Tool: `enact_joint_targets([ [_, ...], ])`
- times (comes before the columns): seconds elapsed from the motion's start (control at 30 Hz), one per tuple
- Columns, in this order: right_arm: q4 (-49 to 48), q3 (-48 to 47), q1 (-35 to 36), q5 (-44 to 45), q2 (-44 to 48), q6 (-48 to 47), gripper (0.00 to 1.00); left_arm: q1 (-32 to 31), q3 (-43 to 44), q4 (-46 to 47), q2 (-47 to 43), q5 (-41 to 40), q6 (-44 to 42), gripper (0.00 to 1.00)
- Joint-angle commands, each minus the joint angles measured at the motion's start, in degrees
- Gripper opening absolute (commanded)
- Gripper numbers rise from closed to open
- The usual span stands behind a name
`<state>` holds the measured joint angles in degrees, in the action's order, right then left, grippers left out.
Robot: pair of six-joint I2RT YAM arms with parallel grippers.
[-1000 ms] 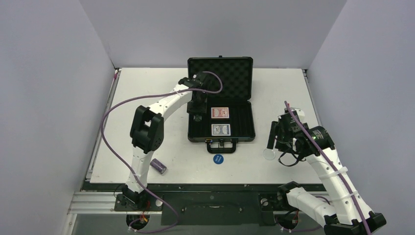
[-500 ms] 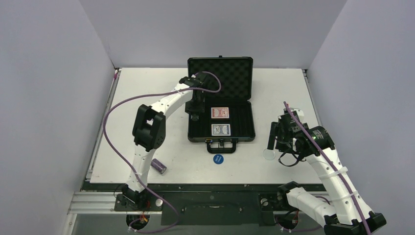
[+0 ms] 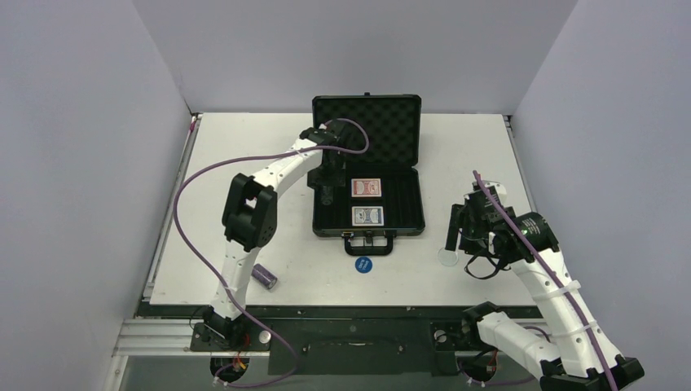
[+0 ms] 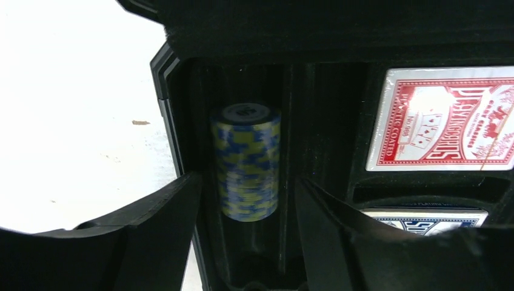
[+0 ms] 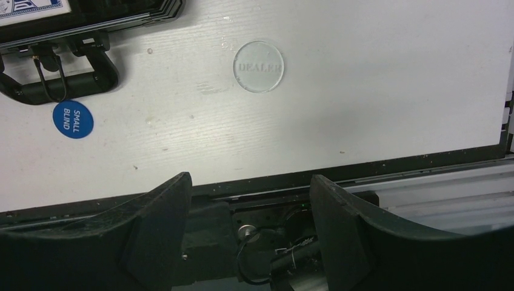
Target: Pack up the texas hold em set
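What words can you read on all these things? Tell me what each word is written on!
"DEALER": on the clear disc.
"SMALL BLIND": on the blue disc.
"PLAYING CARDS", "PLASTIC COATED": on the red card deck.
Blue card deck: only an edge shows, so nothing can be read.
Chip stack: the mark on top is too dark to read.
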<state>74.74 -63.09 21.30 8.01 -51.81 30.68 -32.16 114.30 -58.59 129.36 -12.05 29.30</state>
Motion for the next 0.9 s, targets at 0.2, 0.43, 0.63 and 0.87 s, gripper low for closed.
enact_joint_targets([
  [0.2,-0.2,0.1,-0.5,-0.2,-0.3,-0.8,0.67,0.1,3.8,1.7,-4.0,-0.5,0.4,0.73],
  [0.43,-0.7,-1.2,-0.5,-0.1,-2.4,-1.7,0.67,0.2,-0.9,2.0,-13.7,-0.4,-0.7,0.76],
  [0.63,-1.3,-5.2,-0.5,0.3,-6.1,-3.5,0.67,2.3,-16.6,5.2,-29.4,-0.6,-0.8,0.77],
  [0.87,-5.3,-10.6,1.4,-4.1,-11.7,-1.2,0.66,5.8,-32.2,7.0,-45.0,-1.9,-1.1,0.79],
])
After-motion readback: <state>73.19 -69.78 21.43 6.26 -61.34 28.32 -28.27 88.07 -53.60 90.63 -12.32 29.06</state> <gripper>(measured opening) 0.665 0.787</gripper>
